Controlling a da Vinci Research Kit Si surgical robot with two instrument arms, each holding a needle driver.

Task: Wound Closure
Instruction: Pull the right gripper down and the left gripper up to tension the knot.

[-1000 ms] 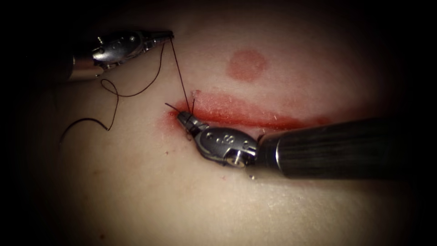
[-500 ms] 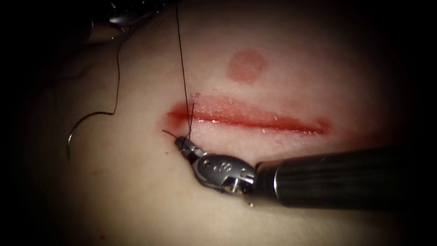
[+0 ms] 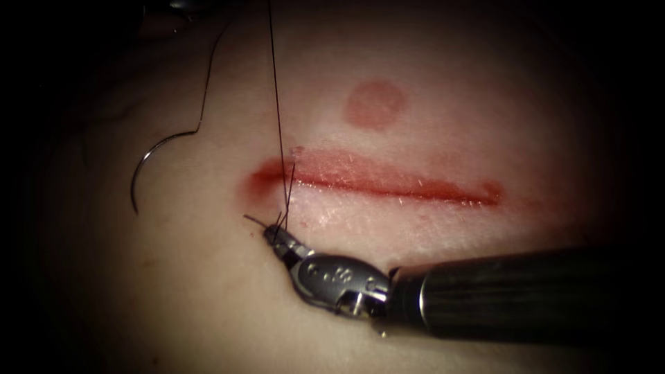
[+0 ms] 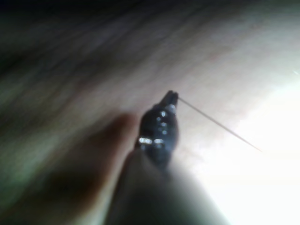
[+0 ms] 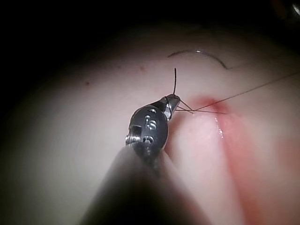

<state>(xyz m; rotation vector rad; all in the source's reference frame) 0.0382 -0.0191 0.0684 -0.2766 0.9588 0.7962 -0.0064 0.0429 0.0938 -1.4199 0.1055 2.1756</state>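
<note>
My right tool (image 3: 271, 233) comes in from the right, below the left end of the cut (image 3: 388, 181). Its jaws are shut on the short end of the thread (image 5: 174, 82). The long thread (image 3: 277, 104) rises taut from the stitch at the cut's left end to the top edge. My left tool (image 4: 172, 97) holds it there, jaws shut on the strand (image 4: 215, 123). The curved needle (image 3: 144, 161) lies loose on the tissue (image 3: 208, 298) left of the cut, not in the tissue and held by neither tool. Its thread trails upward.
A round red mark (image 3: 374, 104) sits on the tissue above the cut. Red fluid stains the cut's edges, most at the left end. The right tool's dark shaft (image 3: 519, 291) crosses the lower right.
The left tool has gone up past the top edge, drawing the long thread straight and taut. The right tool has moved down from the cut with the short end. The needle has slid up and right.
</note>
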